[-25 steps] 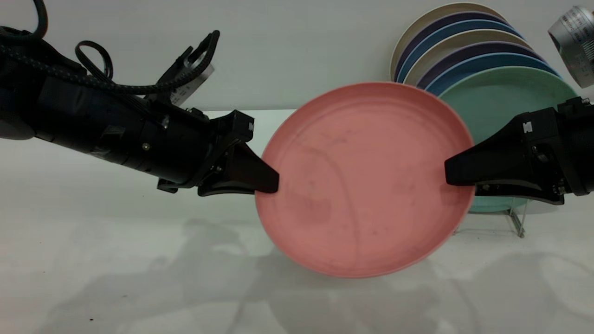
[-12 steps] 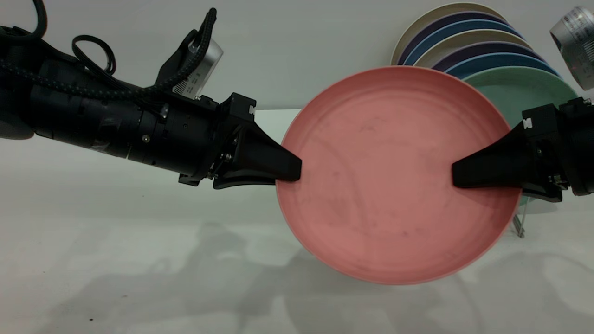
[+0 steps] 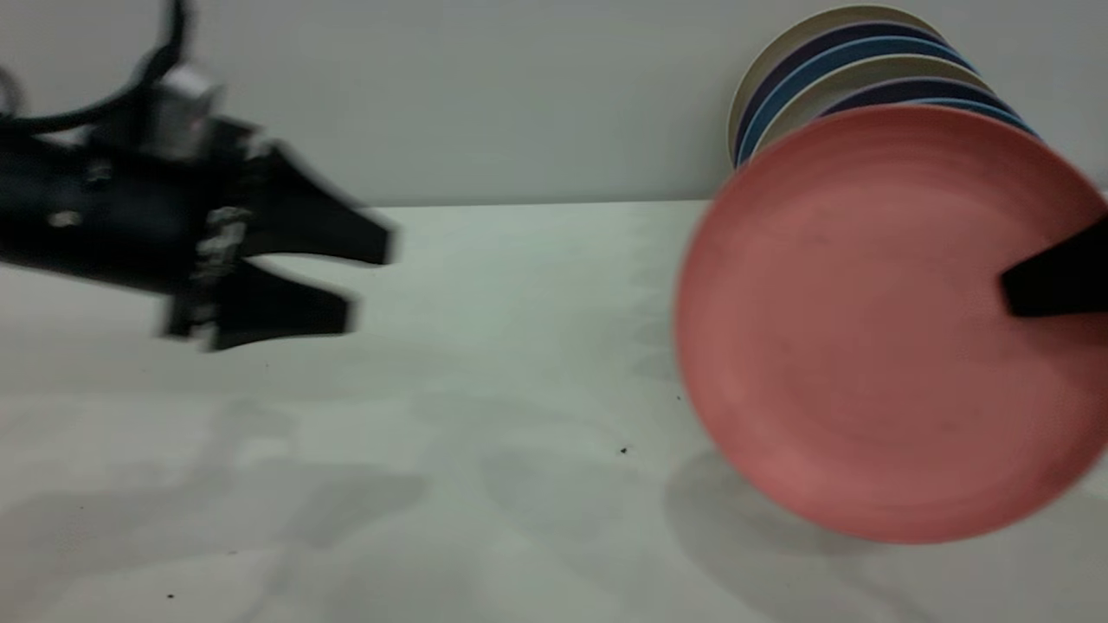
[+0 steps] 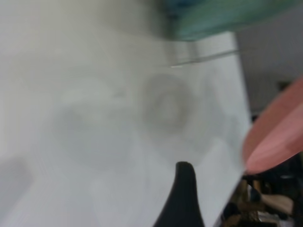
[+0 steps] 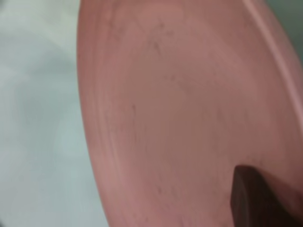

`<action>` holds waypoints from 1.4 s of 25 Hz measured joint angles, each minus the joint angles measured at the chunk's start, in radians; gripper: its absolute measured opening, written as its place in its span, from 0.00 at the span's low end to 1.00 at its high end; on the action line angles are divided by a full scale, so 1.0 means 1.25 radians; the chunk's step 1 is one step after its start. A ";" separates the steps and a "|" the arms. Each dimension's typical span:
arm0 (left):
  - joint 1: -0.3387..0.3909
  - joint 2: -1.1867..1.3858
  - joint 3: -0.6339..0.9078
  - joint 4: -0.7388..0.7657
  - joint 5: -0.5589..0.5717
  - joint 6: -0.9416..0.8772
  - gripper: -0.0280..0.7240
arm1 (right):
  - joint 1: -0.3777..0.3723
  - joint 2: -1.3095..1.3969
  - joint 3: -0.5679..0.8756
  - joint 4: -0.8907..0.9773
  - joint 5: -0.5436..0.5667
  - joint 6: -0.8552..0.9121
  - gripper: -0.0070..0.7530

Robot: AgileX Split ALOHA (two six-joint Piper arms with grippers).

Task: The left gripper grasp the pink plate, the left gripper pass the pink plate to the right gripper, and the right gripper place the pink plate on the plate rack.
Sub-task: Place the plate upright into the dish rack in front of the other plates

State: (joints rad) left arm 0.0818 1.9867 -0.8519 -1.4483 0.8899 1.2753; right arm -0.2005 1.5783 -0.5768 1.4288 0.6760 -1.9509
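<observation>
Pink plate (image 3: 866, 329) was held on edge, clear of the surface (image 3: 485, 363), clamped at its right rim by the right gripper (image 3: 1017, 290). Racked plates (image 3: 853, 65) sat directly behind it, toward the far right corner. Left gripper (image 3: 368, 281) was spread wide, empty, well apart at the left edge.

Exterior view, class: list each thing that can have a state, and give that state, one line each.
left gripper: open, empty, over the table's left.
right gripper: shut on the pink plate's right edge.
pink plate: held on edge, off the table.
stacked plates: standing on edge behind it.
</observation>
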 joint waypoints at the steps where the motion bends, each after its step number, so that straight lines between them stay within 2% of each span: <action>1: 0.026 0.000 -0.006 0.043 -0.015 -0.034 0.95 | 0.001 -0.018 -0.012 -0.038 -0.018 -0.003 0.12; 5: 0.080 -0.001 -0.036 0.238 -0.090 -0.182 0.86 | 0.034 -0.061 -0.087 -0.206 -0.055 -0.030 0.12; 8: 0.084 -0.001 -0.052 0.348 -0.146 -0.263 0.79 | 0.078 -0.064 -0.157 -0.345 -0.057 -0.051 0.12; 10: 0.084 -0.001 -0.053 0.380 -0.168 -0.293 0.78 | 0.102 -0.064 -0.203 -0.417 -0.061 -0.054 0.12; 17: 0.084 -0.001 -0.054 0.402 -0.191 -0.306 0.77 | 0.129 -0.051 -0.365 -0.508 -0.065 -0.047 0.12; 21: 0.084 -0.001 -0.054 0.405 -0.191 -0.306 0.77 | 0.129 -0.017 -0.427 -0.588 -0.069 0.027 0.12; 25: 0.084 -0.001 -0.055 0.406 -0.191 -0.307 0.77 | 0.129 0.015 -0.452 -0.643 -0.079 0.094 0.12; 35: 0.084 -0.001 -0.057 0.406 -0.191 -0.307 0.77 | 0.129 0.085 -0.453 -0.658 -0.125 0.111 0.12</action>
State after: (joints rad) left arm 0.1863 1.9859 -0.9227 -0.9402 0.6505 0.8912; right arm -0.0395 1.6849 -1.1428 0.6067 0.5196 -1.8124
